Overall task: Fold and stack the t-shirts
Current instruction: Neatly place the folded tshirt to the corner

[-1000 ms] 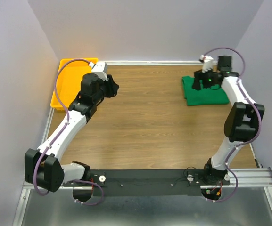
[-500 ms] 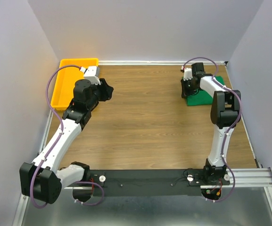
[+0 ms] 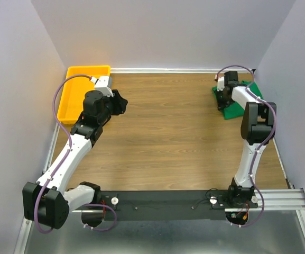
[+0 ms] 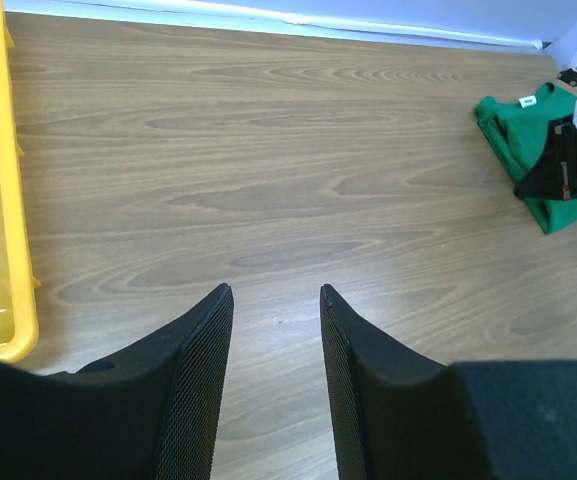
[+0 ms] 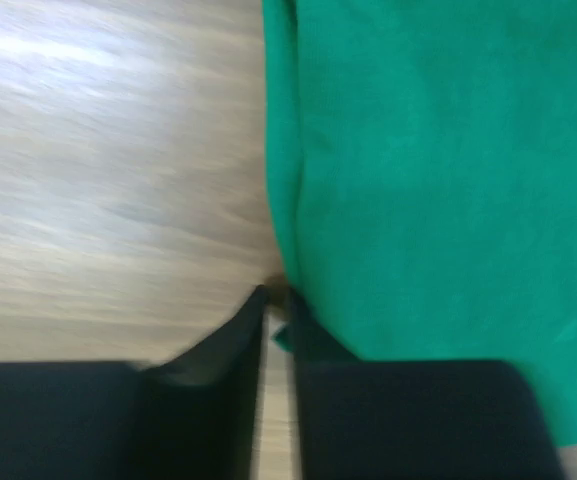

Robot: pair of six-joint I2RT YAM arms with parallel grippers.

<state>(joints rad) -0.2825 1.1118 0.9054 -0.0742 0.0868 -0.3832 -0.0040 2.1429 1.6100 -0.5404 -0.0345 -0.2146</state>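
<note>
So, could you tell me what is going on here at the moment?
The right gripper has its jaws closed on the edge of the folded green t-shirt, which lies at the far right corner of the table. The left gripper hovers open and empty above the wood, near the yellow tray.

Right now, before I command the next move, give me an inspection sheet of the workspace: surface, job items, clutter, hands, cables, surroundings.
Surface: wood-grain table, no spills seen.
Job's things: one green t-shirt, folded, far right corner, lying askew to the table edge.
Clutter: yellow tray, far left corner; nothing seen in its visible part.
Hands: left hand open over bare wood, holding nothing; right hand pinched shut on the t-shirt's edge.
Cables: purple cable loops off the left arm over the tray; right cable arches above the wrist; no snag seen.
Surroundings: plain walls; metal rail at the near edge.
</note>
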